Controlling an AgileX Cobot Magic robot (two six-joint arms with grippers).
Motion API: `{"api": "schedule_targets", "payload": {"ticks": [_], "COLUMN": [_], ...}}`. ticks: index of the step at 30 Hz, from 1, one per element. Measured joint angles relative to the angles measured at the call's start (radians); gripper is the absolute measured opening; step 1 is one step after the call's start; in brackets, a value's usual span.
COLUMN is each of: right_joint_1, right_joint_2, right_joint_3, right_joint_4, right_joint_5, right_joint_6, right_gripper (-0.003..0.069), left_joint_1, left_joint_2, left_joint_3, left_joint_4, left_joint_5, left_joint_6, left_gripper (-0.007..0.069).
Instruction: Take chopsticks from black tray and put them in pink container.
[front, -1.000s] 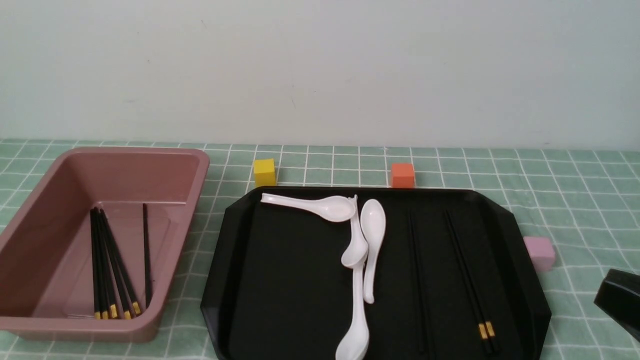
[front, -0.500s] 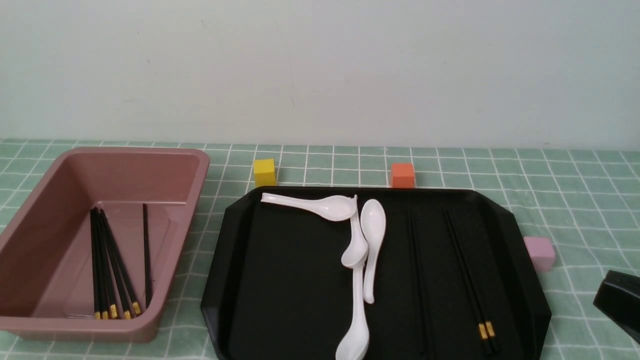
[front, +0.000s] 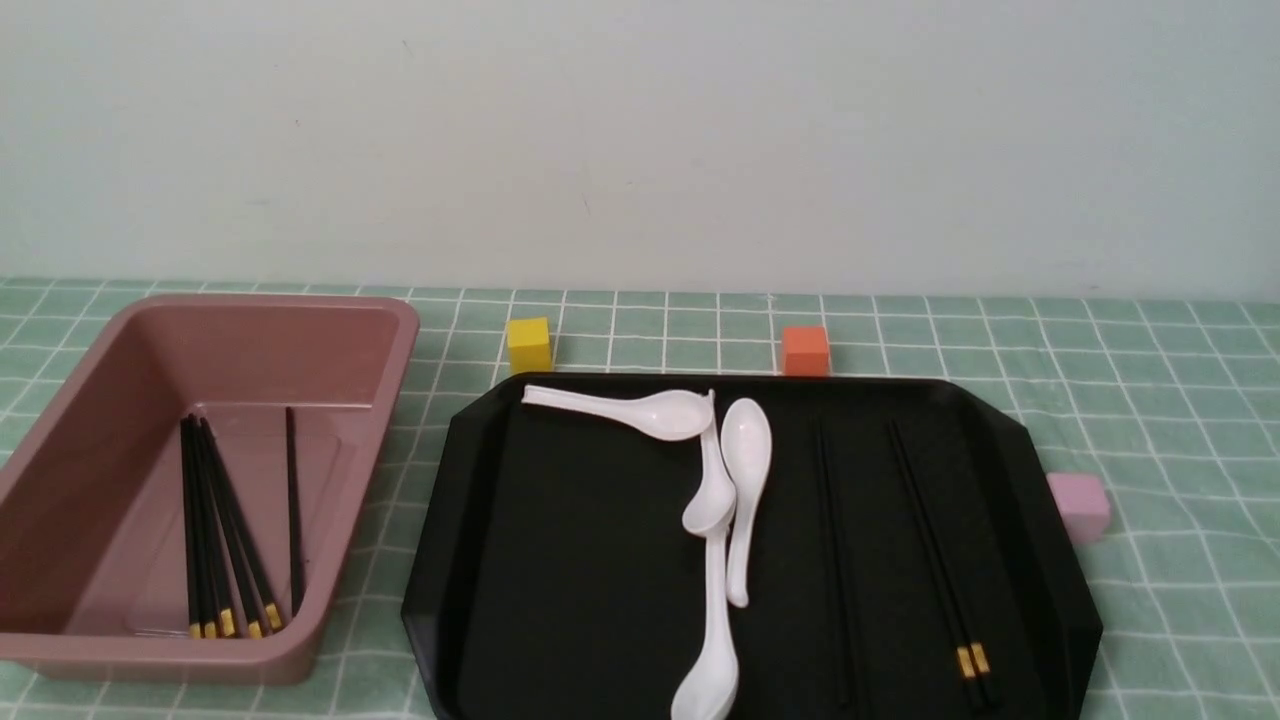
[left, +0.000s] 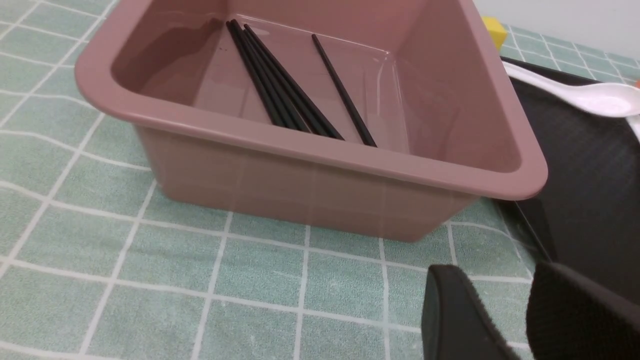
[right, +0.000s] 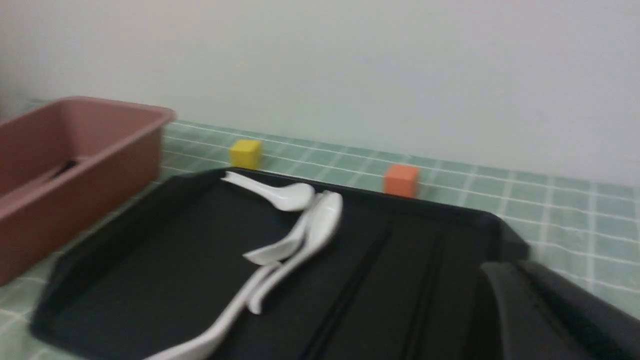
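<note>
On the right half of the black tray (front: 560, 580) lie a pair of black chopsticks (front: 935, 545) with gold bands and two more chopsticks (front: 835, 560). Several chopsticks (front: 215, 530) lie inside the pink container (front: 395, 370) at the left. Neither gripper shows in the front view. In the left wrist view my left gripper (left: 495, 280) is open and empty over the cloth, between the pink container (left: 310, 180) and the tray (left: 590, 175). My right gripper (right: 510, 272) hangs near the tray's right side, fingers together with nothing between them, by the chopsticks (right: 350, 290).
Four white soup spoons (front: 725, 480) lie in the middle of the tray. A yellow cube (front: 529, 344) and an orange cube (front: 805, 350) stand behind the tray. A small pale pink cube (front: 1080, 505) stands at its right edge. A green checked cloth covers the table.
My right gripper, seen at the front view's right edge before, has moved out of that view. The chopsticks, spoons, tray and container have not moved.
</note>
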Motion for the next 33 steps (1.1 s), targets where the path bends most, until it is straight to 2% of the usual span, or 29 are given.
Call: {"api": "schedule_targets", "payload": {"ticks": [5,12,20,33], "right_joint_1": [-0.165,-0.268,-0.298,-0.298], "right_joint_2": [-0.113,-0.189,-0.189,-0.189], "right_joint_3": [0.109,0.194,0.191,0.188], "right_joint_4": [0.072,0.068,0.068,0.068], "right_joint_5": [0.003,0.024,0.163,0.173], "right_joint_6": [-0.093,-0.106,-0.107,-0.107], "right_gripper": [0.0049,0.006,0.0073,0.0092], "left_joint_1": [0.0,0.0,0.0,0.0], "left_joint_2": [0.0,0.0,0.0,0.0], "left_joint_3": [0.0,0.0,0.0,0.0], "left_joint_4": [0.0,0.0,0.0,0.0], "left_joint_5": [0.0,0.0,0.0,0.0], "left_joint_6": [0.0,0.0,0.0,0.0], "left_gripper": [0.0239,0.0239,0.0239,0.0239]}}
